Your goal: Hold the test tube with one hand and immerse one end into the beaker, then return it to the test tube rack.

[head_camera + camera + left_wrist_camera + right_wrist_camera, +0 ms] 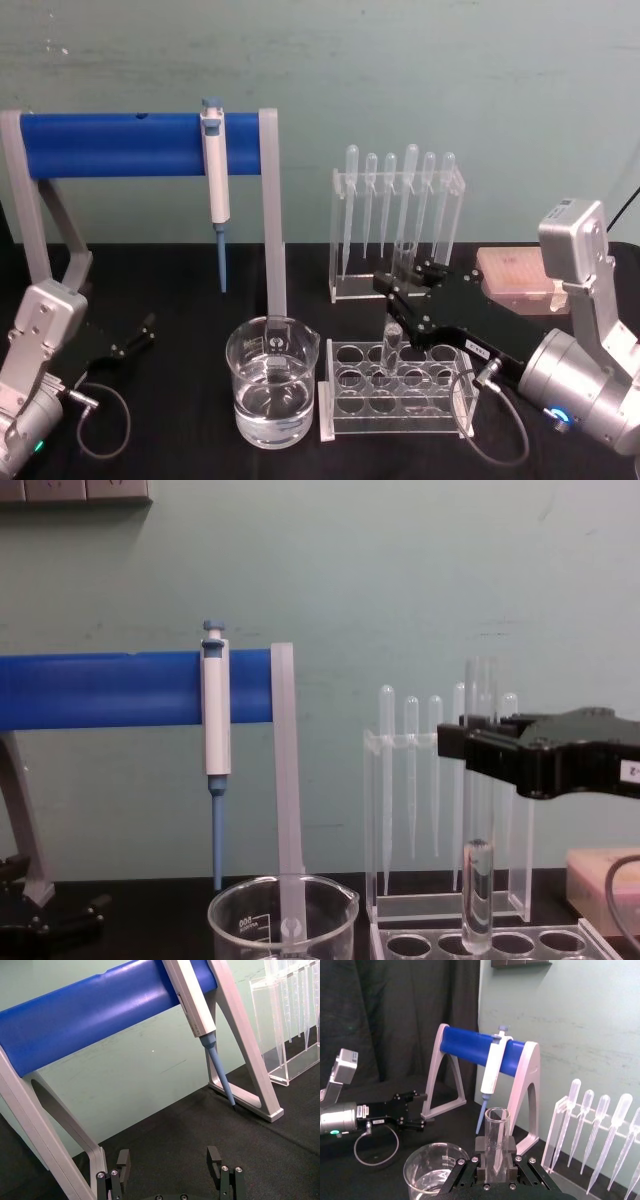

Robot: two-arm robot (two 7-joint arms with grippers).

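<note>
- Glass test tube (478, 880) stood upright in the closed right gripper (495, 1160), bottom just above the rack (500, 946) (chest view)
- Beaker (282, 920) print read "800"
- Left gripper (170, 1162) lay open

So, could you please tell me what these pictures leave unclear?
- Chest view: the beaker base and water level are cut off by the bottom edge.
- Right wrist view: the right gripper hides the test tube bottom.
- Head view: the beaker's printed marks are too small to read.

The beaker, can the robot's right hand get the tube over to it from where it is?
Probably yes. The right gripper holds the test tube upright, its bottom at the rack's rim, and the beaker stands open-topped just beside the rack.
</note>
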